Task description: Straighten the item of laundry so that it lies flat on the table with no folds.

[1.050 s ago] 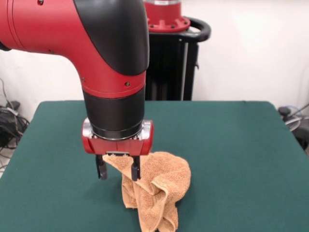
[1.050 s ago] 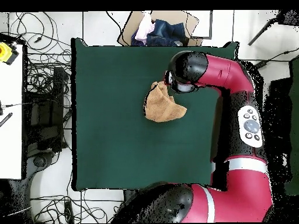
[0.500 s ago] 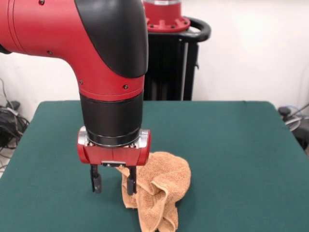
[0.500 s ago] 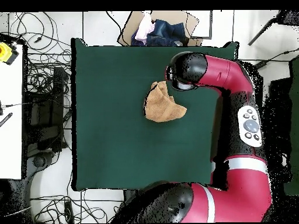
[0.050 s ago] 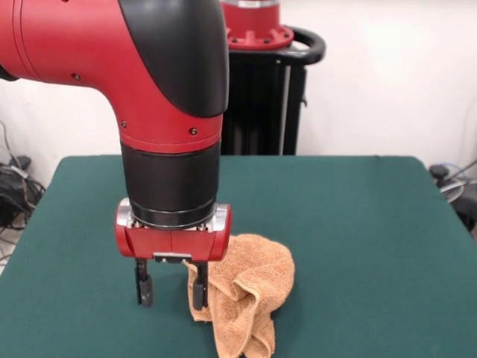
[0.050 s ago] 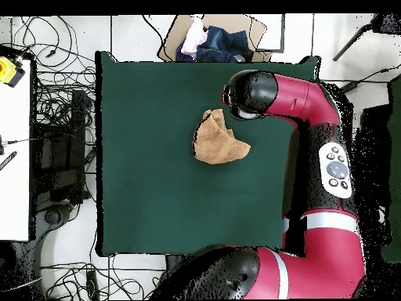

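Your towel sits bunched up on the bench, with the jaws spread and empty beside it.

You have the wide rectangular bench with its dark green felt top (image 5: 358,224) (image 6: 157,180) carrying everything. Over it stands the red and black arm (image 5: 149,89) (image 6: 313,117), pointing straight down. The small orange-tan terry-cloth towel (image 5: 250,294) (image 6: 219,141) lies crumpled and folded over itself near the bench's middle in the overhead view. Your black gripper (image 5: 169,285) hangs low with its jaws apart, one finger (image 5: 199,287) just off the towel's edge, the other (image 5: 142,285) over bare felt.
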`<control>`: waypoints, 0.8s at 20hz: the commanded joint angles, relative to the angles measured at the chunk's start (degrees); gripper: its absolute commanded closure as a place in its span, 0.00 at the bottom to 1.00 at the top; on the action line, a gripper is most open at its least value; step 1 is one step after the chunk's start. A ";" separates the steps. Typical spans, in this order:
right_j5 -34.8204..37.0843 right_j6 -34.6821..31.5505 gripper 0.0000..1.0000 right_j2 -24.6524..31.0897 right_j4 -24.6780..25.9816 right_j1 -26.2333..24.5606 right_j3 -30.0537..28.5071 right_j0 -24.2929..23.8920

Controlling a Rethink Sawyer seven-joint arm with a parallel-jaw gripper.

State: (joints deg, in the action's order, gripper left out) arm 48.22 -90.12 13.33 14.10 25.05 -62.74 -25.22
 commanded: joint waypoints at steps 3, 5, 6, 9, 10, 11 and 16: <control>10.37 0.08 0.00 1.99 -1.53 -2.81 -0.59 -0.07; 11.28 0.03 0.00 1.79 -1.31 -2.43 -0.43 0.23; 12.26 -0.18 0.00 1.66 -1.36 -2.46 -0.18 0.34; 16.75 -1.50 0.00 1.09 -1.83 -2.62 0.31 0.64; 18.48 -2.04 0.00 0.81 -1.92 -2.58 0.53 0.79; 19.57 -2.36 0.00 0.69 -1.92 -2.34 0.53 0.87; 23.93 -2.84 0.00 0.76 -1.85 -1.96 0.73 0.79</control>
State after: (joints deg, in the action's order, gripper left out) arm 65.18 -90.12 13.34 13.95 23.06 -61.12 -25.20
